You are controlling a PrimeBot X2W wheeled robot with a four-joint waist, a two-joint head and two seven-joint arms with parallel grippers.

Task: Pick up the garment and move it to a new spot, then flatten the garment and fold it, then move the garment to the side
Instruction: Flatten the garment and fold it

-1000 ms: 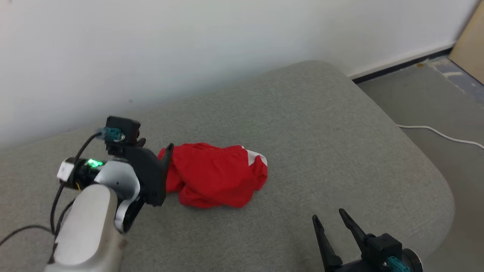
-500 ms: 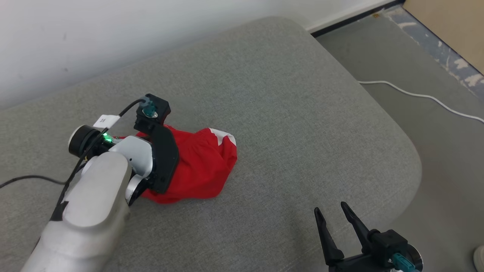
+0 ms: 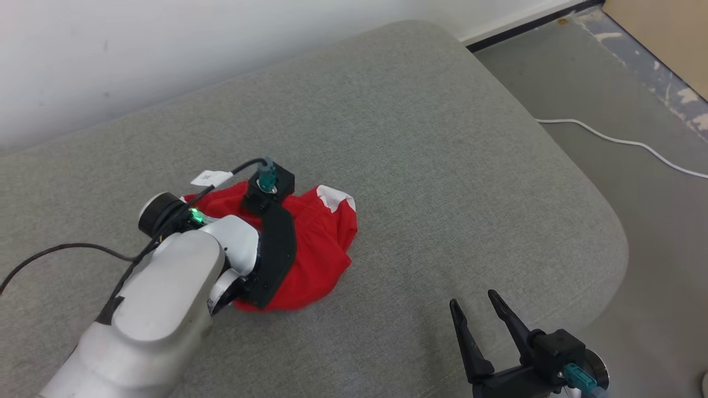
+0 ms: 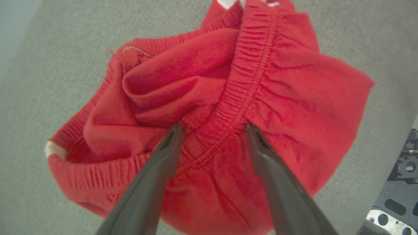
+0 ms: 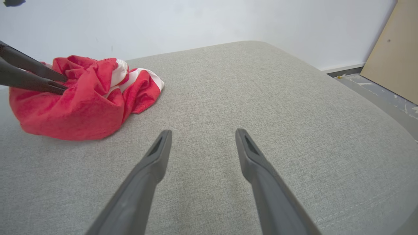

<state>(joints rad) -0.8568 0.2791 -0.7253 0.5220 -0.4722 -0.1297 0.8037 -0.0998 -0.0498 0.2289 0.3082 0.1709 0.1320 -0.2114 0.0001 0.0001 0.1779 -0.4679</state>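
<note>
**Red garment on the grey cushion, left claw spread over it**

A white wall (image 3: 166, 44) runs behind the cushion (image 3: 442, 166), a broad grey fabric seat with rounded corners. Grey floor (image 3: 636, 99) lies to the cushion's right, with a dark skirting strip (image 3: 531, 25) where it meets the wall. A tan board (image 5: 392, 55) stands past the cushion's far right corner, cut off by the frame.

The pale left arm (image 3: 160, 309) reaches in over the cushion's near left part. The garment (image 3: 321, 243) sits crumpled on the cushion, left of its middle, red with white patches (image 3: 332, 196). Its bunching makes its cut hard to read, though a gathered elastic band shows in the left wrist view.

The left claw (image 4: 214, 125) points down at the heap, fingers apart, one tip on each side of the elastic band and both at the fabric. From the head view the wrist and camera mount hide those fingers and cover part of the cloth. The right claw (image 3: 472, 298) hangs over the cushion's near right edge, fingers apart and holding nothing.

A white cable (image 3: 619, 141) trails on the floor right of the cushion. A black cable (image 3: 66, 249) crosses the cushion's left side to the wrist, with a white label (image 3: 211, 177) whose print is too small to read.
</note>
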